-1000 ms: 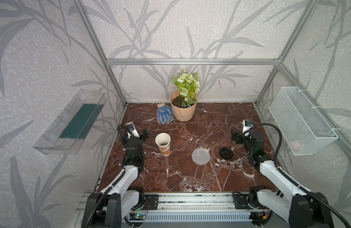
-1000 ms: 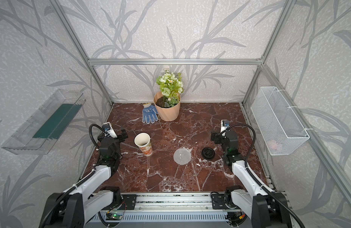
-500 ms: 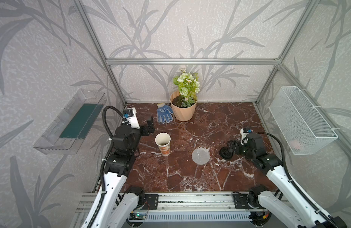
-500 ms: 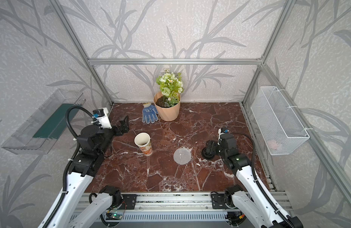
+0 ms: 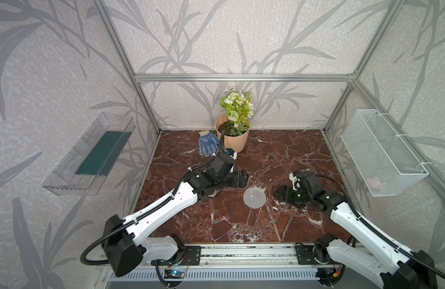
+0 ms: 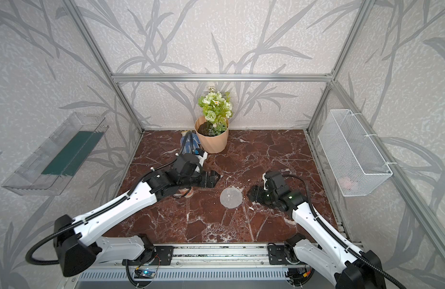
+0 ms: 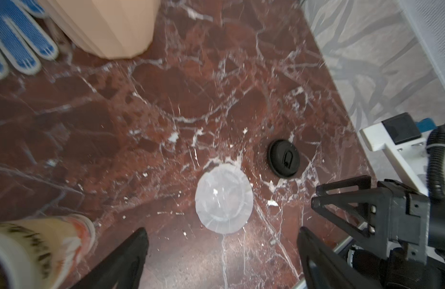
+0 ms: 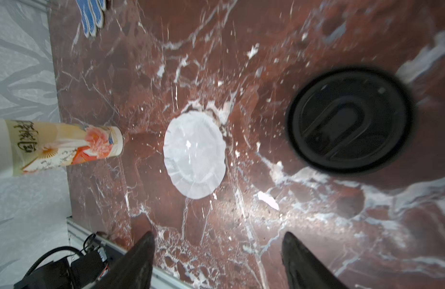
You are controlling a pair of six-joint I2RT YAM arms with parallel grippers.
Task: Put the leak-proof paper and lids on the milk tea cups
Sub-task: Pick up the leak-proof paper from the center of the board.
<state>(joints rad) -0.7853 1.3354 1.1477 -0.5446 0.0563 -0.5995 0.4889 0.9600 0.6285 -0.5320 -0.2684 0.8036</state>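
Both top views: leak-proof paper (image 5: 254,197) lies flat on marble table (image 5: 279,155), left gripper (image 5: 244,179) and right gripper (image 5: 276,194) on either side of it, neither touching.

Left wrist: left jaws spread wide, empty, paper just ahead, milk tea cup (image 7: 41,250) off to the side.

Right wrist: right jaws spread too, paper between cup and black lid (image 8: 349,120).

Nothing done yet imo, grab and placing both left.

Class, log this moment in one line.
leak-proof paper: flat, untouched | paper cup: uncovered | left hand: open, empty | right hand: open, empty
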